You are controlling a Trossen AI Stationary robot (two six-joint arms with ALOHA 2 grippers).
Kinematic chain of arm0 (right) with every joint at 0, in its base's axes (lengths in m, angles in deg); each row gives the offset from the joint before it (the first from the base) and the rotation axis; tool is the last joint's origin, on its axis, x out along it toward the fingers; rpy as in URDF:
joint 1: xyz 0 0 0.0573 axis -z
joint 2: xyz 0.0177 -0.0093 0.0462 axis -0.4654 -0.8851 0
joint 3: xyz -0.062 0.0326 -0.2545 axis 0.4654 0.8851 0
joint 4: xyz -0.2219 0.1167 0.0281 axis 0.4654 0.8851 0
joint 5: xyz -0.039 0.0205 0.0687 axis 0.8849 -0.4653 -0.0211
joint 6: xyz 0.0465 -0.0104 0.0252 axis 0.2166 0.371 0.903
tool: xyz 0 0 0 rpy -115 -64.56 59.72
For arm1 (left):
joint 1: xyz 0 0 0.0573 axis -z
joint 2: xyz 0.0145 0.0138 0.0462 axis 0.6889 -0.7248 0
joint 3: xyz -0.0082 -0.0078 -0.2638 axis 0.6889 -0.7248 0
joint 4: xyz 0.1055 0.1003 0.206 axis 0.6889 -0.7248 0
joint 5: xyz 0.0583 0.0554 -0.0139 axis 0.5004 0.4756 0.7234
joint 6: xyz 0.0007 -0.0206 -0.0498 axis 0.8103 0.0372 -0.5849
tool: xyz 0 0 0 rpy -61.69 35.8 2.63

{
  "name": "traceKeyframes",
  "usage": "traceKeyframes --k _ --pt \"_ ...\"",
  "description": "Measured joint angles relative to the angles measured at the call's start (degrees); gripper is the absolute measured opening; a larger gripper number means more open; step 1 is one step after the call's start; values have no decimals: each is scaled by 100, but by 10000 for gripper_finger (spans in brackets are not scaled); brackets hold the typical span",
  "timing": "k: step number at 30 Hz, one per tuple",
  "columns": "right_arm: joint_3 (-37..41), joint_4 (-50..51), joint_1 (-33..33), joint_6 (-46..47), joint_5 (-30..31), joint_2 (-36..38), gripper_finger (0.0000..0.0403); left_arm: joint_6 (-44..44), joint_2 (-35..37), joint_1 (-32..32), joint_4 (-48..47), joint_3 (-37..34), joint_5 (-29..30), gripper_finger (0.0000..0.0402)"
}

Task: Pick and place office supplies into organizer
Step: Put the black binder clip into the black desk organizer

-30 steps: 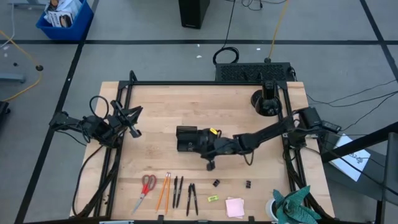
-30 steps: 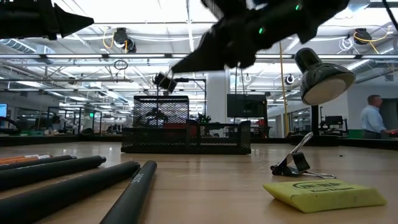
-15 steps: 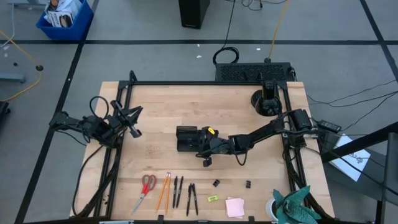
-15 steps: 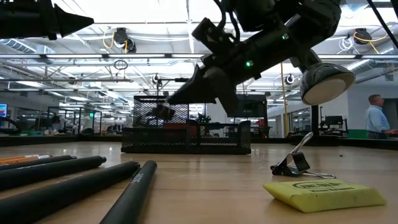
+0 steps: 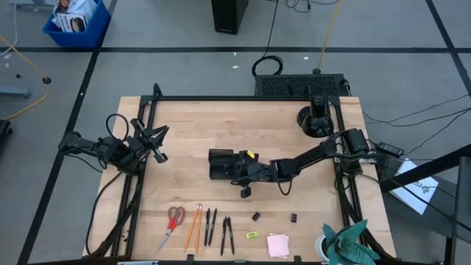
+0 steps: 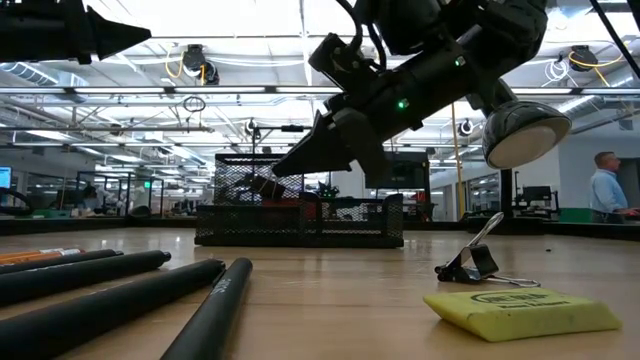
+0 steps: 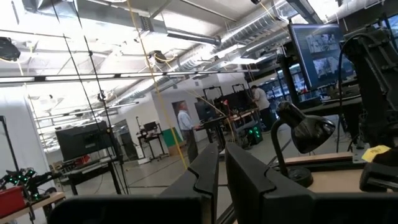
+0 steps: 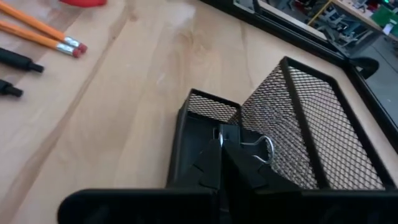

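Binder clip (image 8: pixel 254 149) is now hanging over the organizer (image 8: pixel 292 124), having travelled in your right gripper (image 8: pixel 222 163), fingers clenched on it, so release is nearing.

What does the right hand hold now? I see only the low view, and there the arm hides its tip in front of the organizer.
Observer: The right wrist view shows the right hand shut on a small black binder clip; the clip's wire loop shows beside the fingers.
Operator: Where is the clip relative to the organizer?
Observer: It is above the low open compartment of the organizer, beside the tall mesh compartment.
Operator: How many clips lie on the table? I see one.
Observer: The high view shows two loose clips, near the table's front edge.
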Motion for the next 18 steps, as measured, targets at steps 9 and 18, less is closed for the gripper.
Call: traceKeyframes --k 9,18 --pt "0 337 33 -179 -138 -2 0 0 0 0 2 0 0 37" --pt "0 247 109 -57 -427 -12 0 52 0 0 0 0 0 37"
